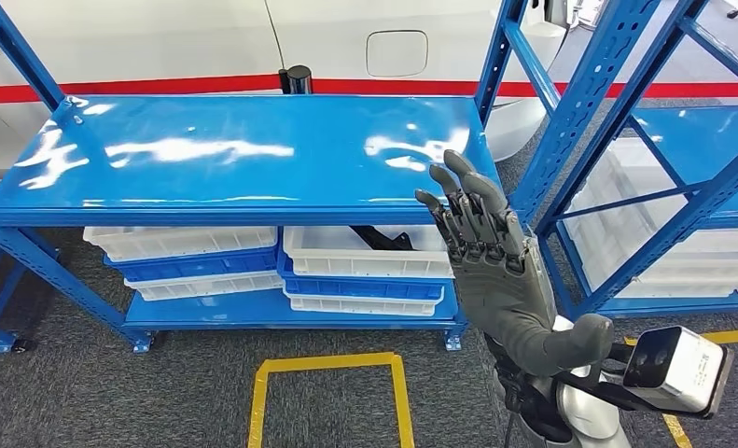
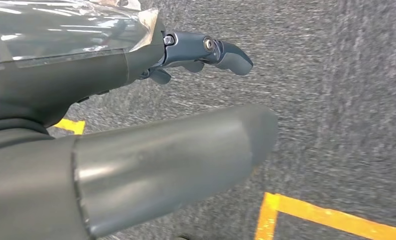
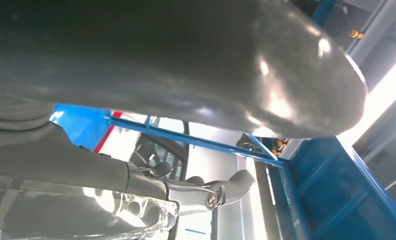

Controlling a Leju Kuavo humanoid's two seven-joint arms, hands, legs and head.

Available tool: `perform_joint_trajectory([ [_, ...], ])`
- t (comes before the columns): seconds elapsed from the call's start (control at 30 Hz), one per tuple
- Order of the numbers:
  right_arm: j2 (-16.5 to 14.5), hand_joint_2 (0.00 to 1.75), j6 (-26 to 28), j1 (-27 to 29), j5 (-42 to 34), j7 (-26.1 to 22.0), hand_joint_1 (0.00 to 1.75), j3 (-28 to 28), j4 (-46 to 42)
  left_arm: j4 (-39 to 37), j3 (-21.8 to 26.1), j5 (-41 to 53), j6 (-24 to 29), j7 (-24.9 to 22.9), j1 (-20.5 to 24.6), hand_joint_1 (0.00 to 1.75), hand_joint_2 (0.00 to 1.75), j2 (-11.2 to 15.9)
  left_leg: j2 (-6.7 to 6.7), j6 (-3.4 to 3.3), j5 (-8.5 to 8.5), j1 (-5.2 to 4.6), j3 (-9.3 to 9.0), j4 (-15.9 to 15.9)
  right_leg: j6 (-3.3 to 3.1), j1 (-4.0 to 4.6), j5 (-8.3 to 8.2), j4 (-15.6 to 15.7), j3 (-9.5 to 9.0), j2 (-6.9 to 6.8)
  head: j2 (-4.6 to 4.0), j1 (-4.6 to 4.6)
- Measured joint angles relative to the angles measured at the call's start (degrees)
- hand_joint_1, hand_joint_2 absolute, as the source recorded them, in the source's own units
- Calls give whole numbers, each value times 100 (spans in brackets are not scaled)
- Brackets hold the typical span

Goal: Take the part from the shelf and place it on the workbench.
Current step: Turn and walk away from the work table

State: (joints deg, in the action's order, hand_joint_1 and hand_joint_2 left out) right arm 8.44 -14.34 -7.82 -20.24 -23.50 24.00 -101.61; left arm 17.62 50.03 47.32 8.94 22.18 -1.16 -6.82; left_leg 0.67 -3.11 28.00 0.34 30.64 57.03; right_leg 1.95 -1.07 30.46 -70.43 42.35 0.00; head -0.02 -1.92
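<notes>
A blue metal shelf stands on grey carpet marked with yellow tape. Its glossy top board is bare, while the lower board carries stacked white bins and blue bins. One white bin holds a dark part.

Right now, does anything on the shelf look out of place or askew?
A dark part pokes above the rim of one white bin under the blue shelf; nothing looks spilled or damaged.
</notes>
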Motion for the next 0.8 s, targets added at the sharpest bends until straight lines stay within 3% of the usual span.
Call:
perform_joint_trajectory([
  [0.03, 4, 0, 0, 2, 0, 0, 0, 1, 4, 0, 0, 0, 0, 0, 0, 0, 0, -4, 10, 4, -74, -4, 89, 7, 36, 0, 104, -310, 5, 0, 0, 1],
  [0.07, 8, 0, 0, 5, 0, 0, 0, 1, 11, 0, 0, 0, 0, 0, -1, 0, 0, -8, 18, 13, -145, -7, 174, 15, 93, 0, 91, -451, -75, 0, 0, 1],
  [0.1, 11, 0, 1, 6, 1, 0, 0, 2, 19, 0, 1, 0, 0, 0, -1, 0, 0, -12, 24, 25, -209, -9, 252, 23, 156, -1, -3, -368, -265, -1, 0, 2],
  [0.13, 14, 0, 3, 5, 1, 0, 0, 4, 25, 0, 1, 0, 0, 0, 0, 0, 0, -16, 26, 41, -264, -9, 325, 32, 198, -1, -104, -72, -556, -1, 0, 2],
  [0.17, 15, 0, 8, -1, 2, -1, 0, 5, 29, 0, 2, 2, -1, 0, 1, 0, 0, -20, 26, 63, -308, -15, 380, 43, 199, 6, -131, 374, -916, -2, 0, 2],
  [0.2, 16, 0, 20, -7, 9, -2, 0, 7, 31, 0, 2, 11, -3, 1, 3, 0, 0, -23, 25, 91, -344, -24, 422, 54, 166, 25, -94, 839, -1250, -1, 0, 4],
  [0.27, 17, 0, 91, -10, 72, -4, 0, 11, 33, 3, 5, 55, -8, 7, 4, 0, 0, -28, 21, 163, -410, -36, 460, 62, 64, 68, 46, 1400, -1586, 1, 0, 8],
  [0.33, 22, 0, 248, 8, 254, -2, 0, 11, 36, 13, 28, 107, -10, 14, 1, 0, 0, -31, 21, 196, -409, -26, 474, 43, -6, 73, 51, 1483, -1574, 2, 0, 8],
  [0.43, 31, 0, 688, 115, 780, 76, 0, -2, 48, 39, 86, 146, -23, 14, -13, 0, 0, -53, 14, 123, -273, -14, 486, 17, -69, 63, -11, 1505, -1543, -2, 0, 8],
  [0.5, 47, 0, 1112, 301, 1216, 203, 0, -41, 81, 83, 134, 172, -55, -7, -47, 0, 0, -69, 2, 106, -321, -7, 484, -7, -117, 80, -51, 1503, -1528, -9, 0, 10],
  [0.53, 57, 0, 1303, 430, 1394, 274, 0, -80, 108, 118, 166, 187, -85, -31, -71, 0, 0, -78, -6, 99, -430, -1, 483, -30, -129, 91, -62, 1500, -1524, -12, 0, 9],
  [0.63, 77, 0, 1700, 916, 1703, 471, 0, -267, 206, 249, 268, 270, -205, -142, -150, 0, 0, -129, -28, 189, -671, 23, 485, -87, -143, 116, -77, 1489, -1510, -25, 0, 10],
  [0.7, 81, 0, 1816, 1203, 1788, 523, 0, -397, 267, 341, 330, 321, -250, -191, -192, 0, 0, -174, -30, 247, -673, 28, 496, -93, -147, 122, -81, 1486, -1495, -32, 0, 11],
  [0.8, 85, 0, 1853, 1434, 1819, 538, 0, -515, 326, 436, 397, 360, -263, -211, -210, 0, 0, -215, -26, 247, -670, 26, 511, -94, -147, 121, -81, 1485, -1477, -31, 0, 10],
])
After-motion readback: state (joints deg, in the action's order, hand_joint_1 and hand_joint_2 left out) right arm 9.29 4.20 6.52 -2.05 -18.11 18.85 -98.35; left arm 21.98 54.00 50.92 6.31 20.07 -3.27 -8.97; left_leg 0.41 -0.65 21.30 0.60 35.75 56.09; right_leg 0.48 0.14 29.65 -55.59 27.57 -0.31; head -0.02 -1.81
